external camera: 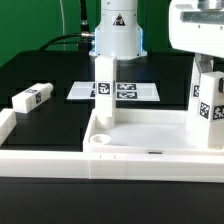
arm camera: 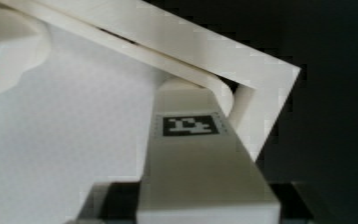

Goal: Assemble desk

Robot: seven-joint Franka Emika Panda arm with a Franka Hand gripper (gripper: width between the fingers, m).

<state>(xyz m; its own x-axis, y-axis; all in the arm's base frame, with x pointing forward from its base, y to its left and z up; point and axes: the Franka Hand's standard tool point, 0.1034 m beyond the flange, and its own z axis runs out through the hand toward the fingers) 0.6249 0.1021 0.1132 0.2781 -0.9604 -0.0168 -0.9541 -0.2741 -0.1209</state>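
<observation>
White, smooth plastic forms the large flat tray-like tabletop with a raised rim, lying on the black table. 1 rectangular block, the standing leg, carries black-and-white square tags and stands upright in the corner on the exterior view's left. The 2-finger gripper, partly spread, pinches the held leg upright by its flat sides at the corner on the exterior view's right. The loose leg lies on the table, well apart.

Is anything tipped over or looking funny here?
One loose leg lies on its side on the black table, at the exterior view's left, outside the tabletop. The corner leg and the held leg stand upright. Probably just not fitted yet.
</observation>
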